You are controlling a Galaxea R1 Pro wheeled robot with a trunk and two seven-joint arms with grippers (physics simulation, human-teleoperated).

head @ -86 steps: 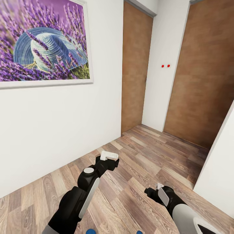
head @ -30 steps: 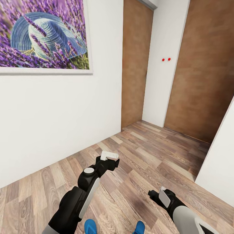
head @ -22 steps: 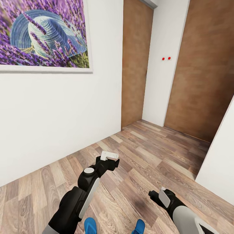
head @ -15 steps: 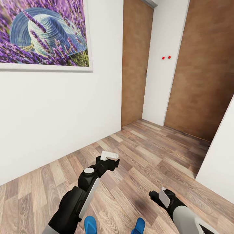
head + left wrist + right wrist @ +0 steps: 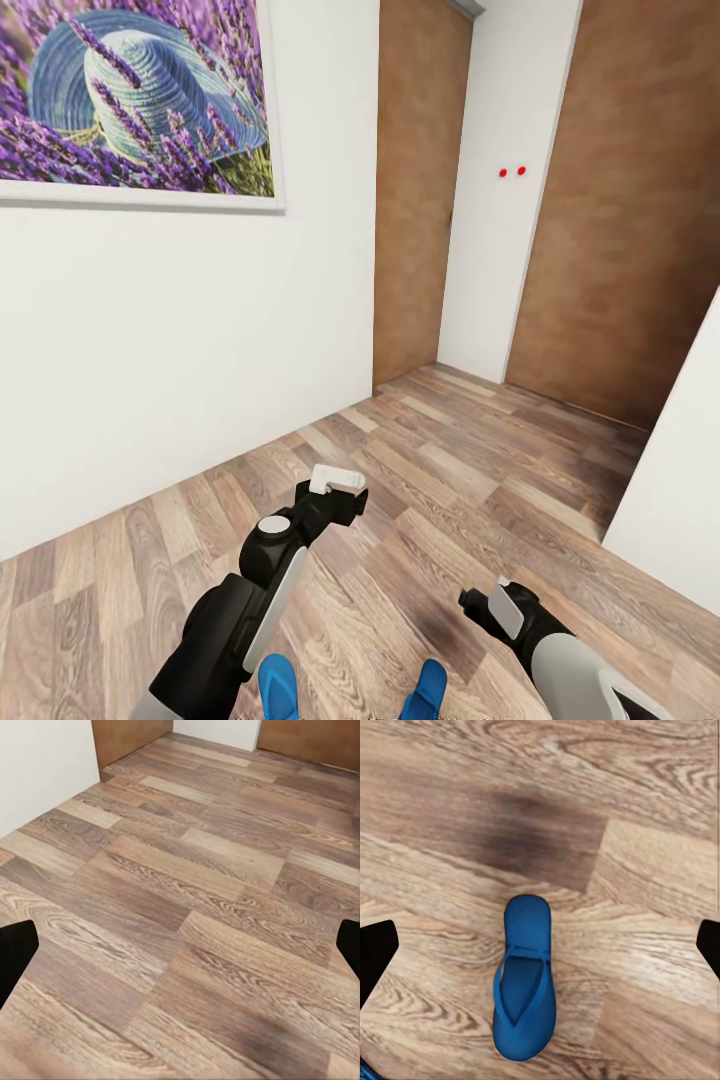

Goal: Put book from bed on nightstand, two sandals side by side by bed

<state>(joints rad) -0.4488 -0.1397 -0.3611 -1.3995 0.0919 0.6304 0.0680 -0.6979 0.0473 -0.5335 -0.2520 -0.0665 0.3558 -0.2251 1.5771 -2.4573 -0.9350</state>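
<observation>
Blue sandal on plank floor beneath right end effector (fingers apart, empty)

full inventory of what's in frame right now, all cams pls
sandals: 2, bright blue, on the floor at the head view's bottom edge, one by the left arm, one nearer the right arm; the right wrist view looks down on one
picture: 1, purple lavender with a blue straw hat, white frame, on the left wall
doors: 2, brown wood, one beyond the picture wall, one to its right
red dots: 2, on the white wall strip between the doors
floor: brown wood planks
walls: white
left gripper: black fingers, black arm, over bare floor, open
right gripper: black arm, above a sandal, open
</observation>
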